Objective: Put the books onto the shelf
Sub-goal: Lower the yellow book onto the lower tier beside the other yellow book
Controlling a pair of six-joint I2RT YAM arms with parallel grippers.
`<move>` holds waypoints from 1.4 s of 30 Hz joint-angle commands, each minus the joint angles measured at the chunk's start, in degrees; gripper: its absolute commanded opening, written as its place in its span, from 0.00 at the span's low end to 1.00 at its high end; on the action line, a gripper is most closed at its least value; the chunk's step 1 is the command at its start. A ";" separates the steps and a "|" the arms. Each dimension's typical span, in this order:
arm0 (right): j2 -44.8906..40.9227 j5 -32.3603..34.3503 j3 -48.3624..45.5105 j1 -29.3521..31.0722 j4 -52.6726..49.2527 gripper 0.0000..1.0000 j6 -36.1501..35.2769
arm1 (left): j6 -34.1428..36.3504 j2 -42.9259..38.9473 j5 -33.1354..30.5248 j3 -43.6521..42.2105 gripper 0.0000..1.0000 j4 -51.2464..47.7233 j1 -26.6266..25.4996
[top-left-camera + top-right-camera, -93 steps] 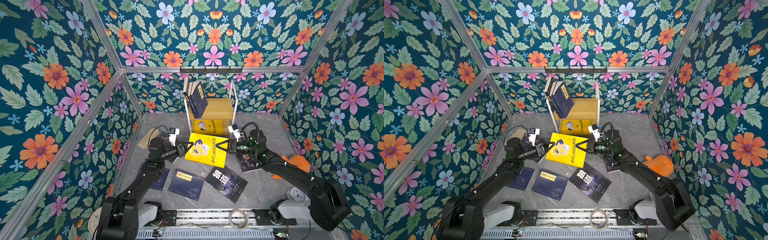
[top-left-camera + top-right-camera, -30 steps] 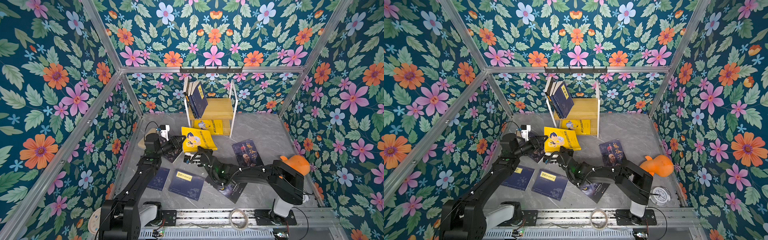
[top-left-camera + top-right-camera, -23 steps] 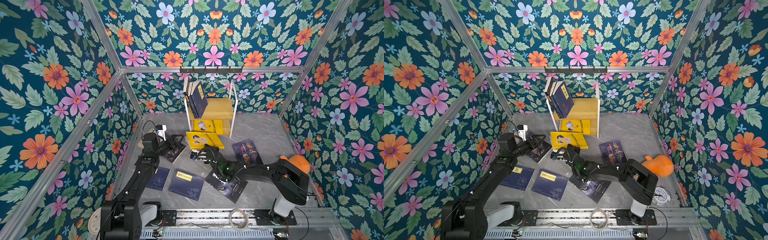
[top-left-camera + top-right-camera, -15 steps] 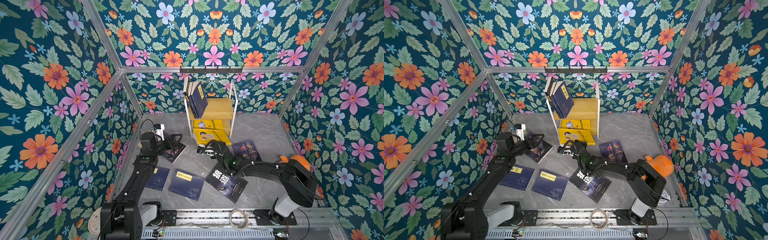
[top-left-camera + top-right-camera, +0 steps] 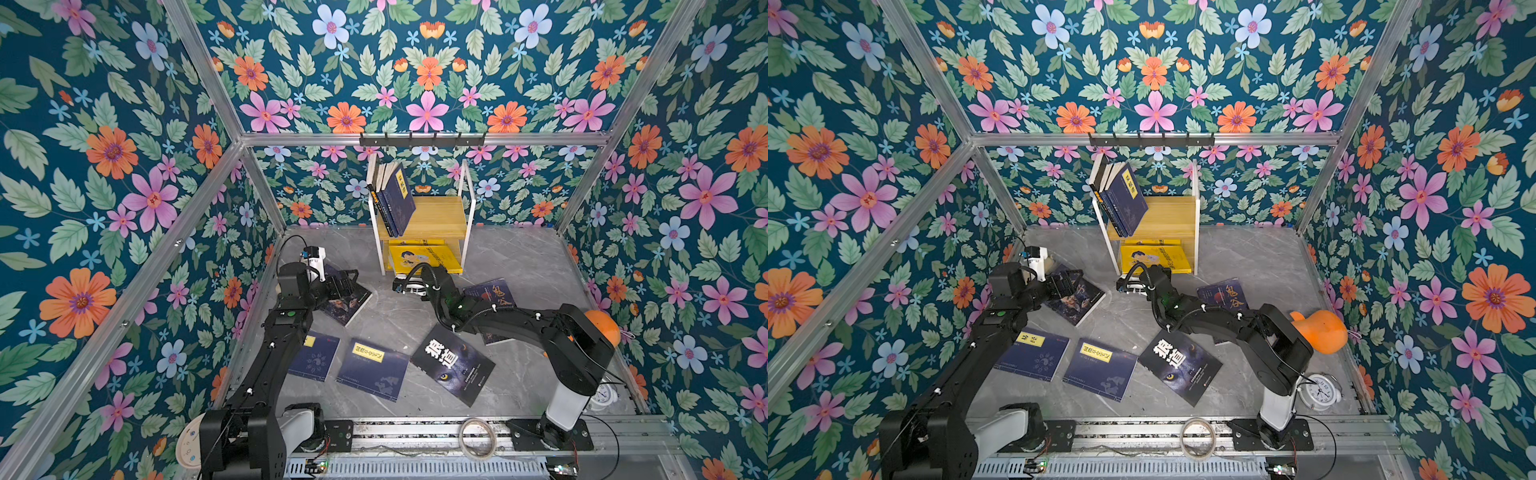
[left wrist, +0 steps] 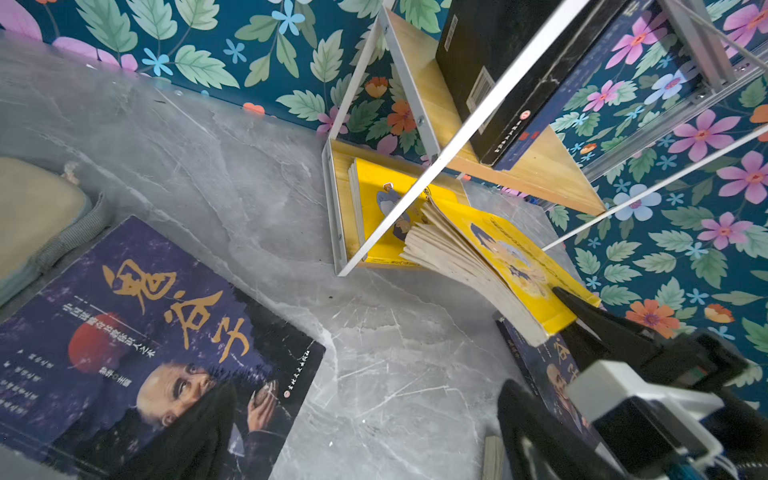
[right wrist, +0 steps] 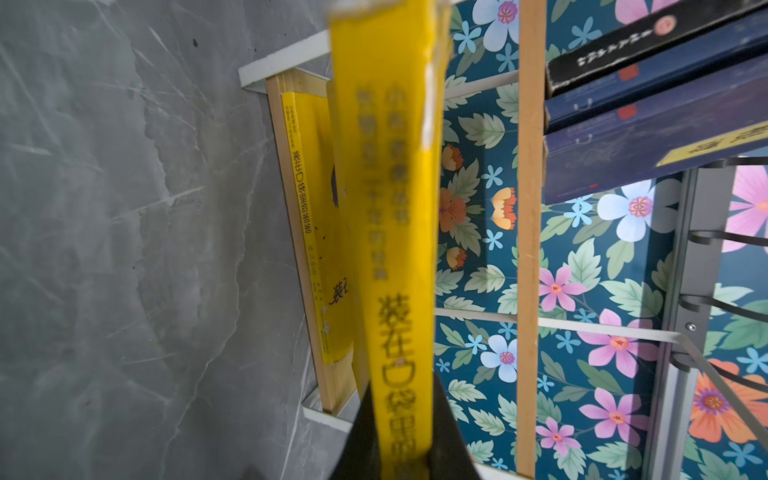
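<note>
Nearest me, at the bottom edge in both top views, lies a tape roll (image 5: 478, 432), and a clock (image 5: 1318, 388) sits at the lower right of the desk (image 5: 532, 266). Just beyond, three books lie flat in a row across the lower middle: a navy book (image 5: 313, 357), a second navy book (image 5: 372, 368) and a wolf book (image 5: 453, 363), all cover up.

Further in, left of centre, my left gripper (image 5: 345, 282) hangs over a portrait book (image 6: 145, 332) lying flat on the desk. In the left wrist view its fingers (image 6: 187, 432) stand wide apart with nothing between them, so it is released. Right of centre a dark book (image 5: 496, 293) lies partly under the right arm (image 5: 519, 316), and an orange toy (image 5: 1318, 326) sits at the right edge.

At the centre my right gripper (image 7: 399, 415) is clenched on the near corner of a yellow book (image 5: 424, 257). The book is tilted, and its far end reaches into the lower tier of the shelf (image 5: 432, 216), over a second yellow book (image 6: 374, 195) lying flat on the lower board.

On the upper board a navy stack (image 5: 397, 199) leans left against the frame. Above it, at the upper centre, is a hook rail (image 5: 422, 141).
</note>
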 commanded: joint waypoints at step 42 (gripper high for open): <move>24.76 -9.85 26.10 -5.83 -20.54 0.00 9.34 | -0.84 1.25 -1.65 -0.84 1.00 1.10 -0.59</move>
